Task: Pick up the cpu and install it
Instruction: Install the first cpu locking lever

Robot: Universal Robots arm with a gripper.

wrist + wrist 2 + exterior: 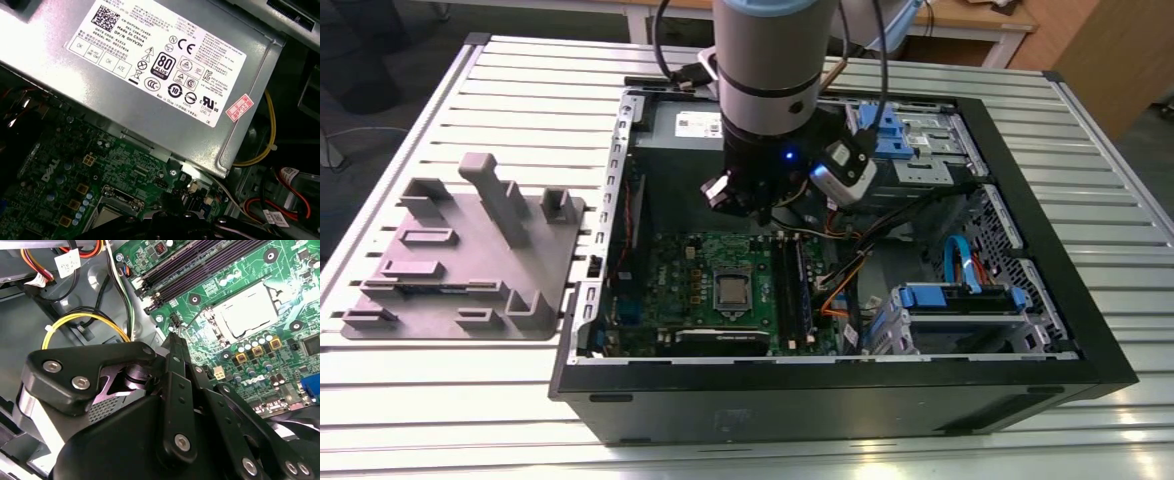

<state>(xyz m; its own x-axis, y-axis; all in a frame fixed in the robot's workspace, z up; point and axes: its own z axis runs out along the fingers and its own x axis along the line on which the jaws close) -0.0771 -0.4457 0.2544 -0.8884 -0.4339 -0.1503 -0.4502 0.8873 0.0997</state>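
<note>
The arm (771,60) reaches straight down into the open computer case (1067,330), its pincer (176,340) hanging above the green motherboard (707,255). The pincer is closed, with nothing in it. The cpu (248,308) sits in the socket just beyond the pincer's tips.

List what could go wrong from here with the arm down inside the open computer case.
1. Snagging: the yellow cable and other loose wires lie right beside the gripper, so a sideways move could catch them.
2. Collision: the gripper hangs close above the motherboard. If it descends off-centre, it could strike the small capacitors beside the socket.
</note>
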